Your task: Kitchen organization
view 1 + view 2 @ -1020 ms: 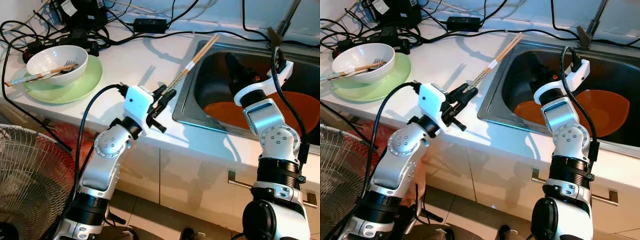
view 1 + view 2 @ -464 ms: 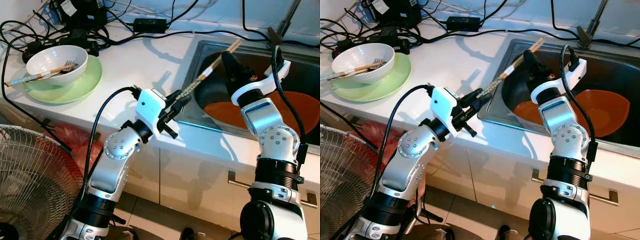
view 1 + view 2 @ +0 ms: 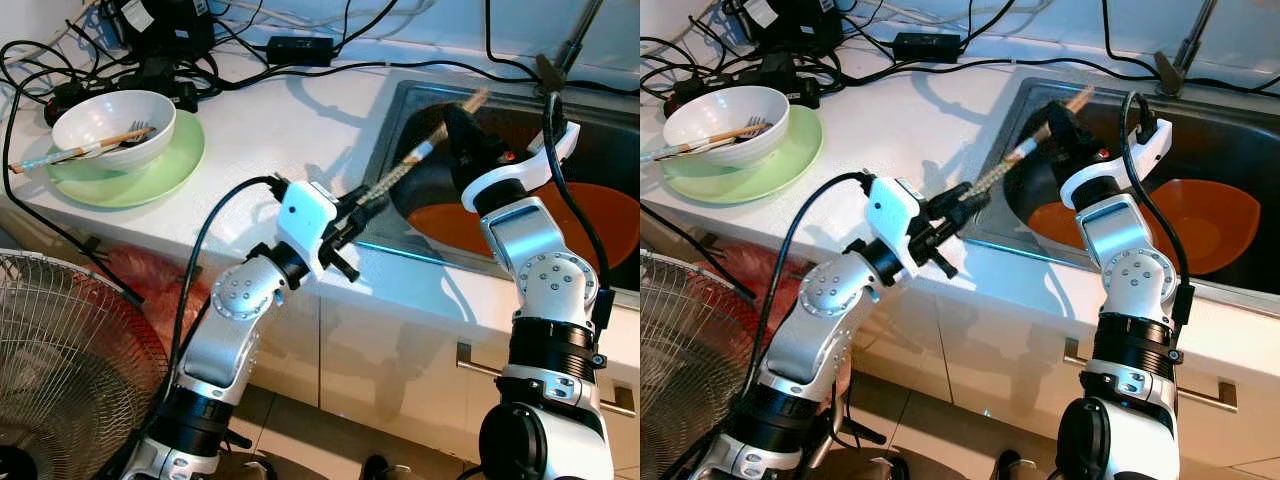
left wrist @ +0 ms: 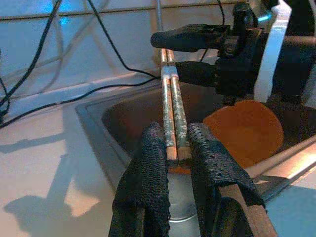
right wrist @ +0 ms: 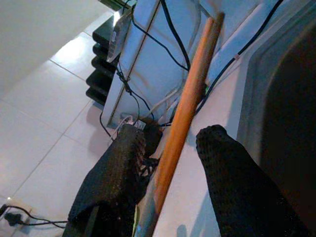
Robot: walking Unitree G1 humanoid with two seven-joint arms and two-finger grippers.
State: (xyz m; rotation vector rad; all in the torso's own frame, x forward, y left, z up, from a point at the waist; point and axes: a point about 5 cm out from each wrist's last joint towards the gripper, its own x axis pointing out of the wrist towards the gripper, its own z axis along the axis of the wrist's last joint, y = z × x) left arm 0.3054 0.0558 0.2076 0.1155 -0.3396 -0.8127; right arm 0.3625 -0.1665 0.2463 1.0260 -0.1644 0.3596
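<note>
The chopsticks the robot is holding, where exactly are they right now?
The chopsticks slant over the sink's left edge, their lower end pinched in the left gripper, their upper end between the open fingers of the right gripper.

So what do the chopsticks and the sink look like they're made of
The chopsticks look like wood or bamboo: plain tan shafts, a pale band and a flower-patterned lower part, held in the left gripper. The sink looks like stainless steel, grey and brushed, with soft reflections on its rim.
</note>
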